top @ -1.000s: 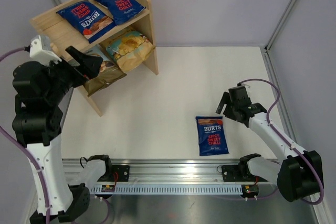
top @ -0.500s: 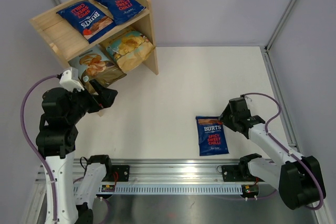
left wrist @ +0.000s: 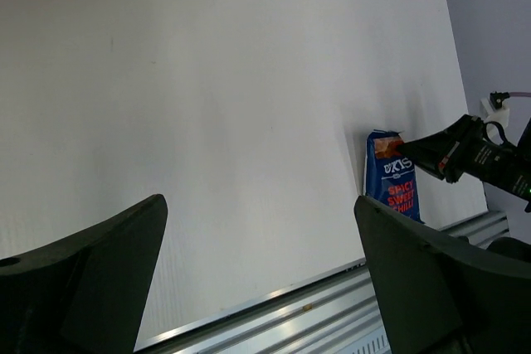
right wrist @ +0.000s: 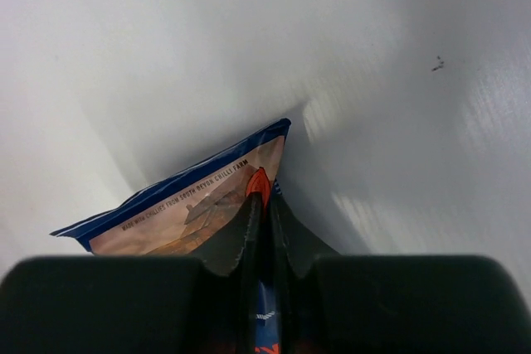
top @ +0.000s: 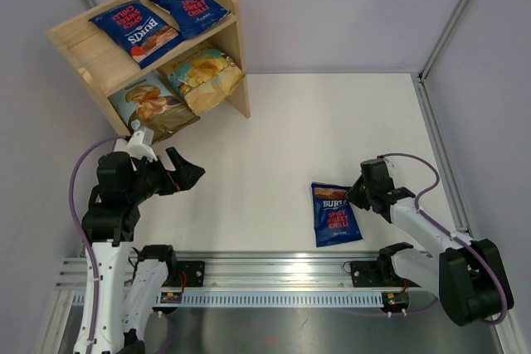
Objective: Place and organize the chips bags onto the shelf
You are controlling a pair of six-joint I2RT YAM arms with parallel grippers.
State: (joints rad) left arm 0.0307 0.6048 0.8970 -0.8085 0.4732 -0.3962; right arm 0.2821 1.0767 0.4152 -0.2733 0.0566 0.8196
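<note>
Shelf (top: 79,46) holds four bags (top: 137,29); fifth Burts bag (top: 336,215) lying on table (top: 274,138)

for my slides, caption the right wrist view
Right gripper pinching the corner of a blue chips bag on the white table.

You're getting bright, even overhead light, soft shadows on the table (top: 274,138), and the right gripper (right wrist: 259,205) looms dark, blurred up close.
</note>
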